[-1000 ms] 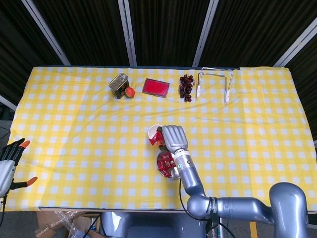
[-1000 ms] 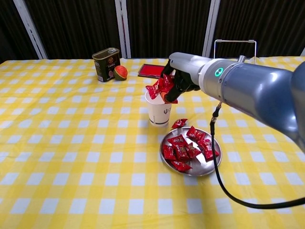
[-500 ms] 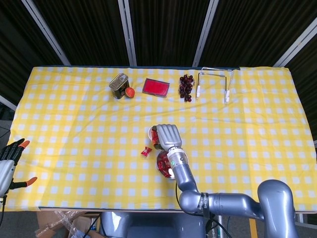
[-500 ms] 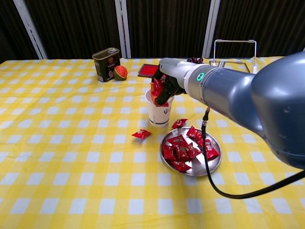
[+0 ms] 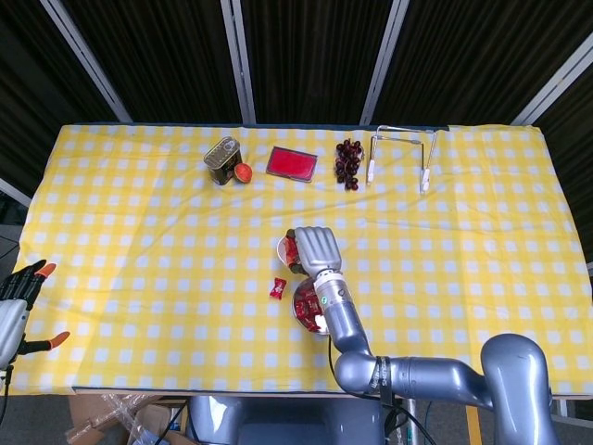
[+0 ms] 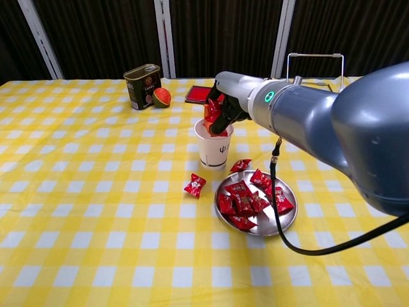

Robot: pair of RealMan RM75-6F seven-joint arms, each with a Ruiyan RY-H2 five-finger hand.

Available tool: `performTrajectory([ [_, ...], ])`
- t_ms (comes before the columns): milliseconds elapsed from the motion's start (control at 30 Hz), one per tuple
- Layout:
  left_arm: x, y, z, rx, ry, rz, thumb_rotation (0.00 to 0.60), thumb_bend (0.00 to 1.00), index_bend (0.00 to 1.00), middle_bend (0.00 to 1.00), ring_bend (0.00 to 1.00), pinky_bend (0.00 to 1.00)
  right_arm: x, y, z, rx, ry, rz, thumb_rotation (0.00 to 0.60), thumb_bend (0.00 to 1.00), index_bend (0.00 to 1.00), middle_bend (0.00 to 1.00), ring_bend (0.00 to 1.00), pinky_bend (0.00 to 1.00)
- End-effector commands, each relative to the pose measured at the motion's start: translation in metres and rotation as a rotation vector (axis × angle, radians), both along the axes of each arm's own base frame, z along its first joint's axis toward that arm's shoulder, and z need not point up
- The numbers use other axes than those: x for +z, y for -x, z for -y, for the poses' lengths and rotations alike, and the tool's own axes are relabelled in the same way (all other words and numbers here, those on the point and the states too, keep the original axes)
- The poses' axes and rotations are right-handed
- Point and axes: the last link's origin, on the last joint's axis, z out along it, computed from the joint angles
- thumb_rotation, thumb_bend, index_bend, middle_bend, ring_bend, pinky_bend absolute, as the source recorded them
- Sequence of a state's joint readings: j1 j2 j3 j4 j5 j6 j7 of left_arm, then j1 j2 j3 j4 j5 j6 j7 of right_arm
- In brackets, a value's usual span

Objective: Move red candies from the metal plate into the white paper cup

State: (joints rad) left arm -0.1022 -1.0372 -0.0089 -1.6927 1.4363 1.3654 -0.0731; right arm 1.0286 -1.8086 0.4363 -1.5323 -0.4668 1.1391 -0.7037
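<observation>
change: a second ago the right hand (image 6: 222, 110) held a bunch of candies over the cup (image 6: 213, 146) and no candy lay on the cloth left of the plate (image 6: 278, 225). Now one stray candy (image 6: 195, 185) rests on the desk (image 6: 96, 211) just left of the plate, in front of the cup; it fell during the drop and has slid a little since half a second ago.
meaning: that stray missed the cup, so by my judgement it will need its own pick-up later; the rest of the bunch appears to be going in.
right hand: directly above the cup mouth, fingers curled down around a few red candies (image 6: 212, 114), which sit at or just over the rim.
left hand: the left hand (image 5: 17, 298) is at the desk's near left edge, far from the cup, fingers spread, holding nothing.
plate candies: the main pile (image 6: 246, 197) lies on the plate, right of and nearer than the cup, well below the right hand.
loose piece: another candy (image 6: 240, 165) lies on the cloth between cup and plate.
stray versus hand: below and slightly left of the right hand, apart from it.
</observation>
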Motion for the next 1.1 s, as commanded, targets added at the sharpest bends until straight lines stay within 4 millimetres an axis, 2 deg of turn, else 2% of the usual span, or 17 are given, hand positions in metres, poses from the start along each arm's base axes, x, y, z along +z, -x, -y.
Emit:
performTrajectory([
  [33, -0.0002, -0.0001, 0.0001, 0.001, 0.0, 0.0, 0.6, 0.02, 0.0, 0.0, 0.0, 0.0, -0.0003, 0.0008, 0.0007, -0.001, 0.001, 0.0, 0.6, 0.6, 0.55, 0.86, 0.93, 1.0],
  [233, -0.0002, 0.0001, -0.0002, 0.003, 0.001, 0.0, 0.6, 0.02, 0.0, 0.0, 0.0, 0.0, -0.0012, 0.0005, 0.0034, 0.004, 0.009, 0.002, 0.6, 0.6, 0.55, 0.86, 0.93, 1.0],
  [533, 0.0001, 0.0004, -0.0006, 0.005, 0.0, 0.002, 0.6, 0.02, 0.0, 0.0, 0.0, 0.0, -0.0062, 0.0006, 0.0069, 0.009, 0.008, -0.004, 0.6, 0.6, 0.45, 0.86, 0.92, 1.0],
  [667, -0.0001, 0.0004, -0.0006, 0.006, 0.002, 0.004, 0.6, 0.02, 0.0, 0.0, 0.0, 0.0, -0.0077, 0.0023, 0.0072, 0.007, 0.007, -0.004, 0.6, 0.6, 0.44, 0.86, 0.92, 1.0],
  [1100, -0.0002, 0.0002, -0.0006, 0.007, 0.002, 0.005, 0.6, 0.02, 0.0, 0.0, 0.0, 0.0, -0.0042, -0.0008, 0.0069, 0.024, 0.021, 0.023, 0.6, 0.47, 0.32, 0.84, 0.86, 1.0],
])
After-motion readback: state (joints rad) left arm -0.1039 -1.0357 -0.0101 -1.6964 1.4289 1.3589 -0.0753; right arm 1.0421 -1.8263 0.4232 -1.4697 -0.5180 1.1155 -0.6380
